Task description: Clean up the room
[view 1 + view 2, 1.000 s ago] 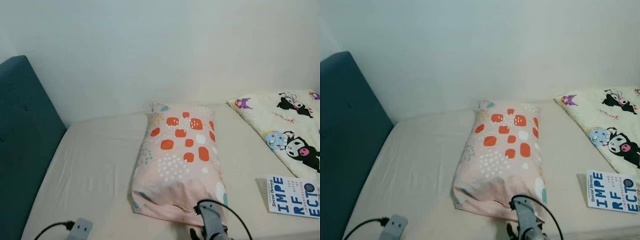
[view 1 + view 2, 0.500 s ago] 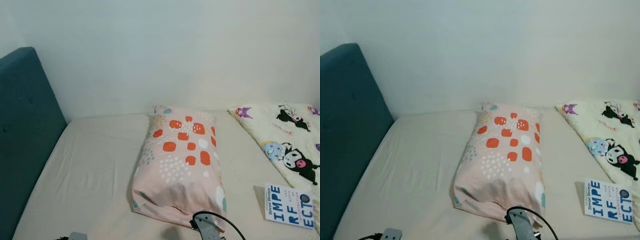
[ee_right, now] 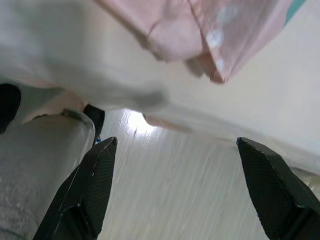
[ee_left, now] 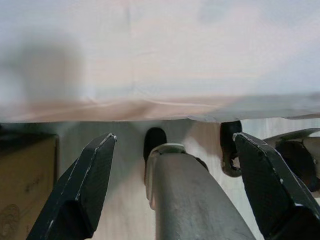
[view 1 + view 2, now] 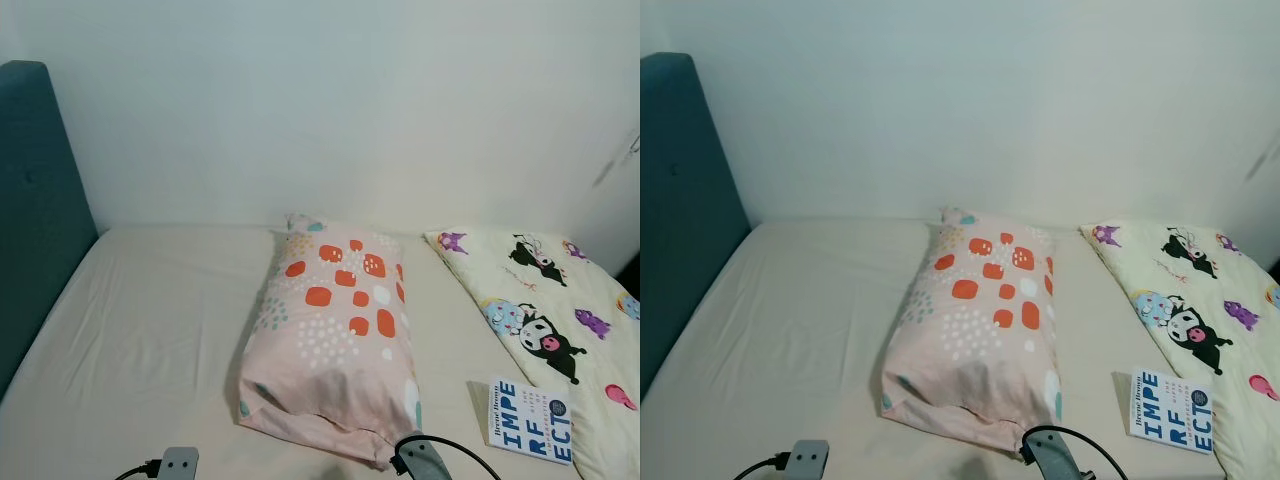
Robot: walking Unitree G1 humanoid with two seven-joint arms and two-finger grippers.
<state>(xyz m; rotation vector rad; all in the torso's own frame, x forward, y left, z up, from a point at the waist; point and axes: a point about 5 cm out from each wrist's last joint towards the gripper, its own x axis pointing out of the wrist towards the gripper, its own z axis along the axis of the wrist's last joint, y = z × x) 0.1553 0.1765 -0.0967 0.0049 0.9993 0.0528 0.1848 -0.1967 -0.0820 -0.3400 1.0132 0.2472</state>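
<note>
A plain white wall (image 5: 330,100) runs behind a bed (image 5: 150,330), which is covered by a smooth cream sheet with light creases. On the robot's left stands a teal upholstered headboard (image 5: 35,200), upright against the bed's end and meeting the wall at the corner. The light is soft and even, with faint shadows. In the wrist views, pale wood-grain floor (image 3: 190,200) shows below the bed's edge, and a brown cardboard box (image 4: 25,185) stands on it.
</note>
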